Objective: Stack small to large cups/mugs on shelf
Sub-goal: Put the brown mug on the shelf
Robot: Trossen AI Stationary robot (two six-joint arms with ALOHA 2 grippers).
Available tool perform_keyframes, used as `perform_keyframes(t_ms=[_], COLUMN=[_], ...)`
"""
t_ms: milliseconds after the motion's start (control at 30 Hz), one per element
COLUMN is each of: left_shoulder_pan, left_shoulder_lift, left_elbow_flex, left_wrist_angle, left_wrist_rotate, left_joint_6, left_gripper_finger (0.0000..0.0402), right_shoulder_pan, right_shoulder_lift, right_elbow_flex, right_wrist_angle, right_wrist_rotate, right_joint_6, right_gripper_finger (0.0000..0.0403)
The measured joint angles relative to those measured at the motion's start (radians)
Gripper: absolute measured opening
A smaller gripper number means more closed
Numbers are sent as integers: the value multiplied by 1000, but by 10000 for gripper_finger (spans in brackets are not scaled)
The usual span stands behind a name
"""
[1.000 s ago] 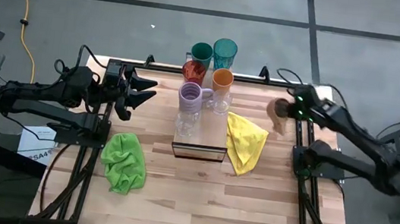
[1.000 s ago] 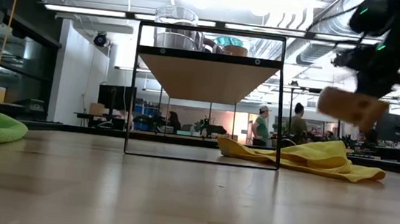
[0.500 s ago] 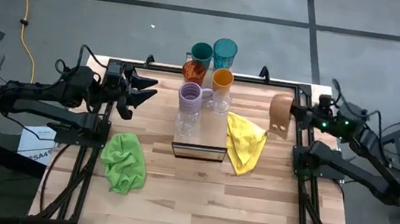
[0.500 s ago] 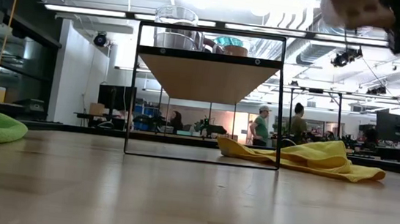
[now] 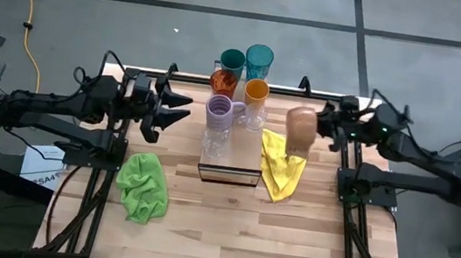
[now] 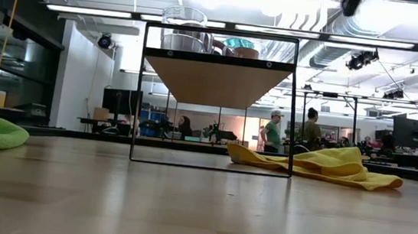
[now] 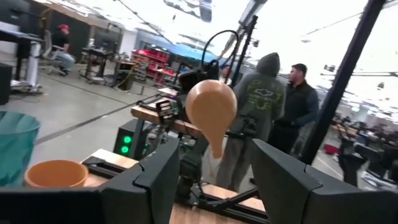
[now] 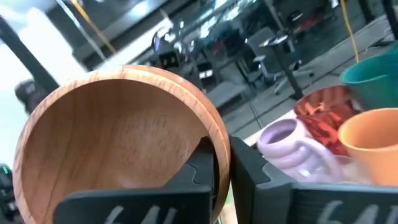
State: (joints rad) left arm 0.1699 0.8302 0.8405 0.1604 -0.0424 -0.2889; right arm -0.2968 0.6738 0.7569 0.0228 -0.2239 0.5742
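Observation:
The shelf (image 5: pixel 230 169) stands mid-table, its light plank (image 6: pixel 217 75) raised on a dark frame. On it stand a clear glass (image 5: pixel 216 142), the lavender mug (image 5: pixel 220 108), the orange cup (image 5: pixel 256 91) and the amber tumbler (image 5: pixel 223 81); whether the two teal tumblers (image 5: pixel 258 60) stand on it too does not show. My right gripper (image 5: pixel 317 127) is shut on the tan mug (image 5: pixel 300 129), high above the yellow cloth, right of the shelf. My left gripper (image 5: pixel 178 108) is open and empty, left of the shelf. My right gripper holds the tan mug by its rim wall (image 8: pixel 219 149), one finger (image 8: pixel 200 171) inside the mug and one (image 8: pixel 252 180) outside. The fingers come level from the table's right. The mug is lifted clear and lies on its side, its bottom (image 7: pixel 211 106) toward the left arm, its handle (image 7: pixel 216 146) hanging down.
A yellow cloth (image 5: pixel 283 166) lies on the table right of the shelf, under the held mug. A green cloth (image 5: pixel 142 187) lies at the near left. People stand in the room beyond the table (image 7: pixel 270 99).
My right gripper has lifted the tan mug off the table near the right edge, up out of the low view, and carried it toward the shelf. The mug has tipped onto its side. My left gripper has come a little toward the shelf.

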Motion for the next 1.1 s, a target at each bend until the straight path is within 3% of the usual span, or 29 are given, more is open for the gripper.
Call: perform_keyframes(t_ms=[400, 1100], left_shoulder_pan=[0, 0], left_shoulder_lift=[-2, -2], left_elbow_flex=[1, 1], left_wrist_angle=[-7, -6], left_wrist_rotate=[18, 35], left_joint_6=[0, -6], left_gripper_finger=[182, 182], right_shoulder_pan=[138, 142], right_shoulder_lift=[163, 166], right_elbow_flex=[218, 226], right_wrist_angle=[-194, -223], right_wrist_rotate=[111, 114], right_joint_6=[-182, -186], right_gripper_finger=[1, 1])
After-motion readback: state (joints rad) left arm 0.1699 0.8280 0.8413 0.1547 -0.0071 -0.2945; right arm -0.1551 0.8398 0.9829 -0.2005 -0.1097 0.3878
